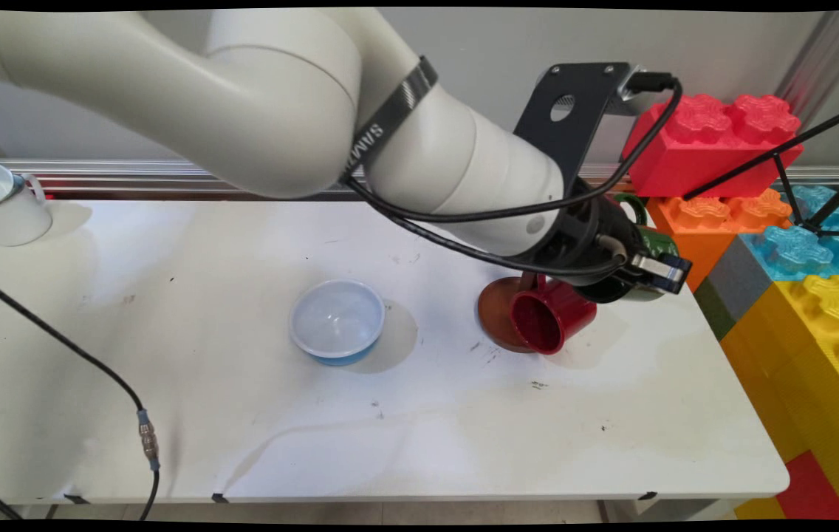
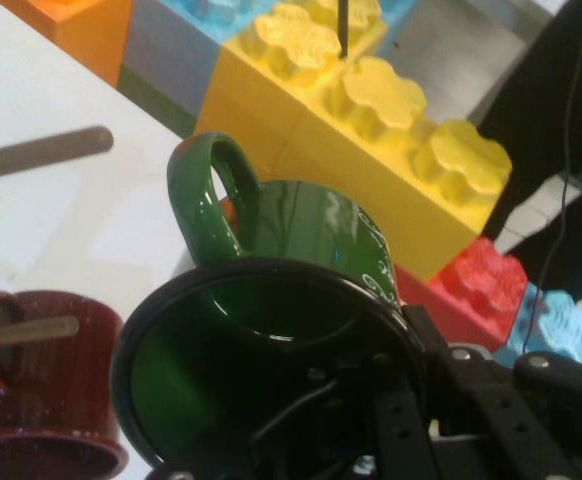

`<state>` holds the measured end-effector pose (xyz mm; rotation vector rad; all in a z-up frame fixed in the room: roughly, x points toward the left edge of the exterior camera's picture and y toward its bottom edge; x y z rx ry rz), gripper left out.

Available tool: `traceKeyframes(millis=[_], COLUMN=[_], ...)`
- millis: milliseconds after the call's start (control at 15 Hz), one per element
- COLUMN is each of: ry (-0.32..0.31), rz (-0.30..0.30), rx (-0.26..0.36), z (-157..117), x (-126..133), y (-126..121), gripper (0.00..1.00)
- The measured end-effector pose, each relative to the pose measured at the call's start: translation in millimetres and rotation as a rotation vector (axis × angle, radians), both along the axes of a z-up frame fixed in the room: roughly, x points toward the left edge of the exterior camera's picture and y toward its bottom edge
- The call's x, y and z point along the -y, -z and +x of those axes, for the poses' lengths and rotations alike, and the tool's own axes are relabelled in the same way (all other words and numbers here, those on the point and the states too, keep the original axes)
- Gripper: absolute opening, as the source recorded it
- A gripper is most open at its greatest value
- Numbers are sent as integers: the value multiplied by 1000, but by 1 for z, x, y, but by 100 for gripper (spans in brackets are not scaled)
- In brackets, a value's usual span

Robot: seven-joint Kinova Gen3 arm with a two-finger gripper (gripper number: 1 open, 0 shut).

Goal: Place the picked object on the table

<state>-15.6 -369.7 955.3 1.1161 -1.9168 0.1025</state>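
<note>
Hand clamped on the green mug by its rim, tipped up at the bench's right end. Worth keeping it clear of the red mug just beside.

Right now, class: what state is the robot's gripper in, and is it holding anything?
Gripper: shut on the green mug, one finger inside its rim, mug tipped sideways.
</note>
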Motion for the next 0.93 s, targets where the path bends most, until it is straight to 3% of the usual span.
traceKeyframes(millis=[467,933], ry=[94,217], rz=[19,21], rx=[83,212], z=[18,37], x=[-5,-10], y=[-9,-20], gripper=[0,0])
